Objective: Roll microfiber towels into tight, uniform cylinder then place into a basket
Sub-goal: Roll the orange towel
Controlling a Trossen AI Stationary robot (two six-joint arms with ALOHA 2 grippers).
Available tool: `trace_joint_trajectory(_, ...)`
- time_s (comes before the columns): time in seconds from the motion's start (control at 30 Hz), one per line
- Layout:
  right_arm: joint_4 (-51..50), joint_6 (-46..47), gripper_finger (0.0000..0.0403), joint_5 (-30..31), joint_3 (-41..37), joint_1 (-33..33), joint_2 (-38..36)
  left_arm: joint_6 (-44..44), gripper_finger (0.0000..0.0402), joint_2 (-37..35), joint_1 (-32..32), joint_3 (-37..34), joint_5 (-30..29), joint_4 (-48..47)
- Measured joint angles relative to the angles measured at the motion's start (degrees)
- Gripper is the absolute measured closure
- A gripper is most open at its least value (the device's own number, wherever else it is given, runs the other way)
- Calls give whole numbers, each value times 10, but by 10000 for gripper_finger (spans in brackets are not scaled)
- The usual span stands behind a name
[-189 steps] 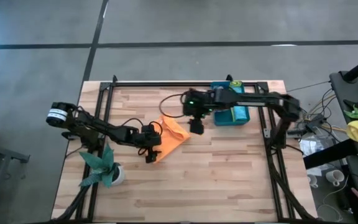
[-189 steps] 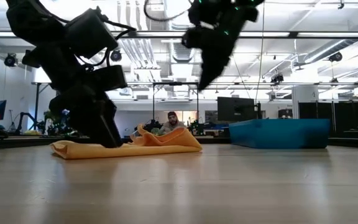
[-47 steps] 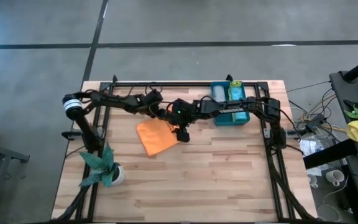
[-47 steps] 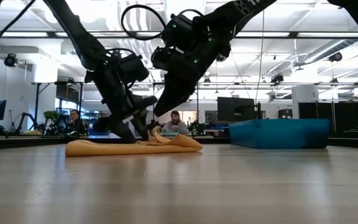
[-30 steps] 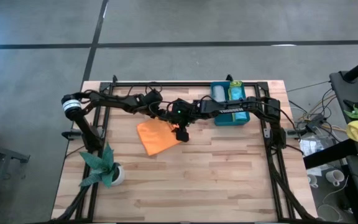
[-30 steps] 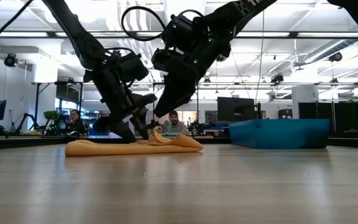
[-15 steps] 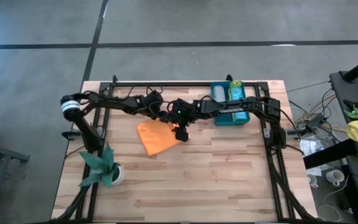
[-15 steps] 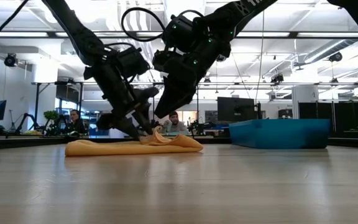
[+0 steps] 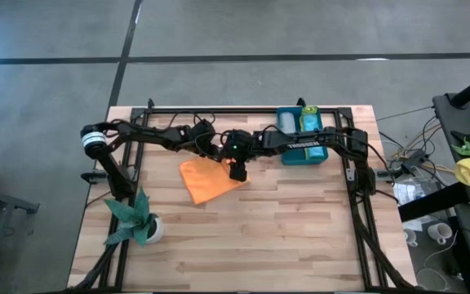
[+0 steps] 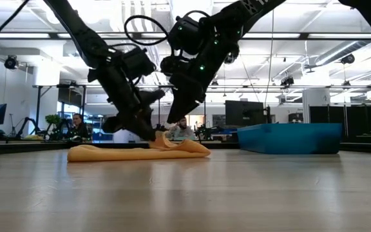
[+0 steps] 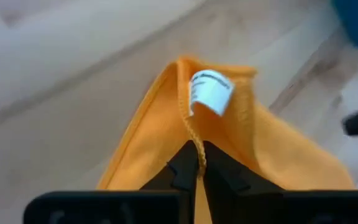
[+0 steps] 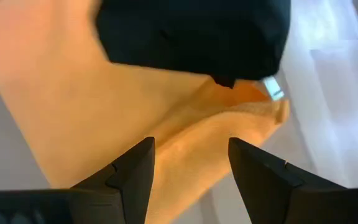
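the left gripper [image 11: 199,163] has just snapped shut on the orange towel [image 9: 209,180] at its tagged corner, while the right gripper [image 12: 190,163] hangs half open just above the fold, so lifting or rolling can likely begin.

Towel [image 9: 209,180] left of basket [image 9: 302,152]

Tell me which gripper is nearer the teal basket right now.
Right. The right gripper hangs open over the orange towel's edge on the side toward the basket; the left gripper is shut on that towel's corner, slightly farther from the basket.
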Motion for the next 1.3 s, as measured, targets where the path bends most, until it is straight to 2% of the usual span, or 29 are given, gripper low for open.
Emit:
trace_joint_trajectory(0.2, -16, -28, 202, 31, 10, -32, 2, 51, 400, 1, 1, 0, -69, 24)
trace_joint_trajectory(0.37, 2, -60, 202, 33, 10, -52, 21, 74, 401, 23, 1, 0, -72, 70)
trace_joint_trajectory(0.57, 0, -83, 202, 56, 10, -59, 55, 70, 401, 57, 2, -3, -58, 74)
trace_joint_trajectory(0.77, 20, -81, 202, 73, 10, -60, 61, 69, 401, 59, 1, -8, -47, 79)
trace_joint_trajectory(0.9, 58, -70, 202, -10, 10, -63, 71, 82, 398, 59, 1, -9, -47, 80)
trace_joint_trajectory(1.0, 78, -44, 202, -62, 10, -62, 76, 89, 379, 59, 1, -11, -45, 82)
trace_joint_trajectory(1.3, 100, -26, 202, -74, 9, -63, 79, 102, 293, 56, 0, -13, -45, 81)
